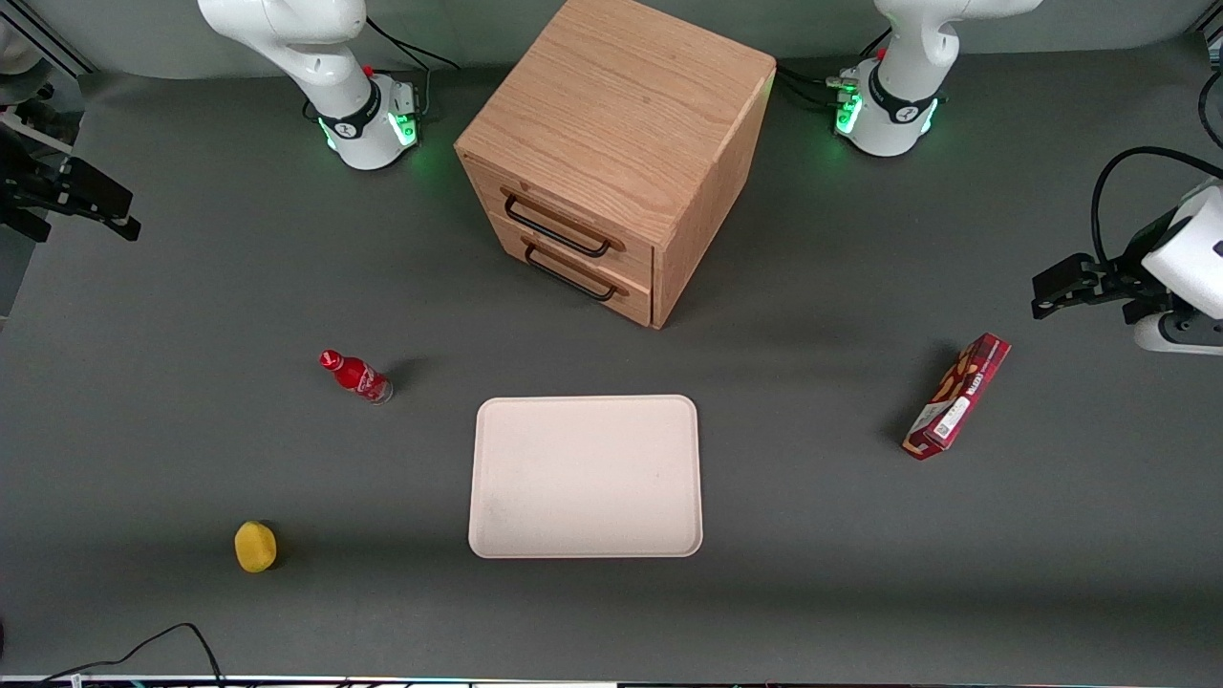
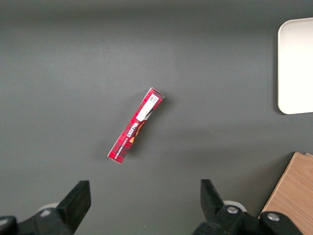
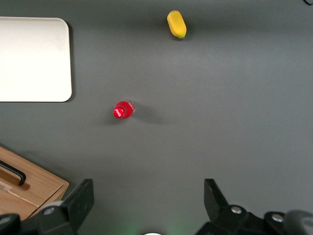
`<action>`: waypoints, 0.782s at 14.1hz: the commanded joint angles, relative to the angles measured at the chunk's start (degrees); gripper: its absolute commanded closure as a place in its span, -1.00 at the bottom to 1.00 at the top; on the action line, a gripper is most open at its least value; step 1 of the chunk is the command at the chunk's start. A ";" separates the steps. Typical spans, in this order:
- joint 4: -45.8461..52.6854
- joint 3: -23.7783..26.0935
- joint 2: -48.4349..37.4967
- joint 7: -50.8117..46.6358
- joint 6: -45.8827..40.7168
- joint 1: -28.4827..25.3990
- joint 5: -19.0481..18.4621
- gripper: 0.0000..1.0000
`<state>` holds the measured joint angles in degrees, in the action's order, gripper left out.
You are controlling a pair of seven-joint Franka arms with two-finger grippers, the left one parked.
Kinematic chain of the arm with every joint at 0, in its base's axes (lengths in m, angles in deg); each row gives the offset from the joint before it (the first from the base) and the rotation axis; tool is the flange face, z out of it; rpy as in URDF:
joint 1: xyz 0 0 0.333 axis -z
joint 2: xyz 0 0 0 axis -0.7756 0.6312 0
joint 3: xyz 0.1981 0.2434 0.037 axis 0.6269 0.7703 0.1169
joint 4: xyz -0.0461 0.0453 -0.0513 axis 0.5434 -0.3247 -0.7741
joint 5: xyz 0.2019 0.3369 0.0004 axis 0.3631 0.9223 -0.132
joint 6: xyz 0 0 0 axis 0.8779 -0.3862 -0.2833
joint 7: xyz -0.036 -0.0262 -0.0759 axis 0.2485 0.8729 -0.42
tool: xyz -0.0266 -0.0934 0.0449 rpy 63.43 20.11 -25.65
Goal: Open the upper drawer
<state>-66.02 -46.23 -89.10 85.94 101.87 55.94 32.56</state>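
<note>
A light oak cabinet (image 1: 621, 105) stands mid-table between the arm bases. The upper drawer (image 1: 535, 196) is the higher of its two fronts and carries a thin black bar handle (image 1: 559, 229). It sits flush with the lower drawer (image 1: 583, 287), and both look shut. My gripper (image 1: 129, 218) hovers at the working arm's end of the table, well apart from the cabinet. In the right wrist view the gripper (image 3: 149, 196) is open over bare table with nothing between its fingers (image 3: 83, 196). A cabinet corner (image 3: 34, 188) with one handle end (image 3: 17, 174) shows there.
A red bottle (image 1: 355, 376) stands nearer the front camera than the cabinet, toward the working arm's end. A yellow fruit (image 1: 255, 547) lies nearer still. A white tray (image 1: 585, 545) lies in front of the drawers. A red snack box (image 1: 957, 397) lies toward the parked arm's end.
</note>
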 commanded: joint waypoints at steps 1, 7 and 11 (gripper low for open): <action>1.60 0.21 0.46 -1.68 -1.98 -0.42 -0.63 -1.00; 1.78 0.12 0.46 -1.16 -4.17 0.28 3.67 -1.00; 1.43 0.29 1.07 8.39 -4.62 -0.07 3.33 -1.00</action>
<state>-65.69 -46.12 -88.96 89.20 98.67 55.95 35.03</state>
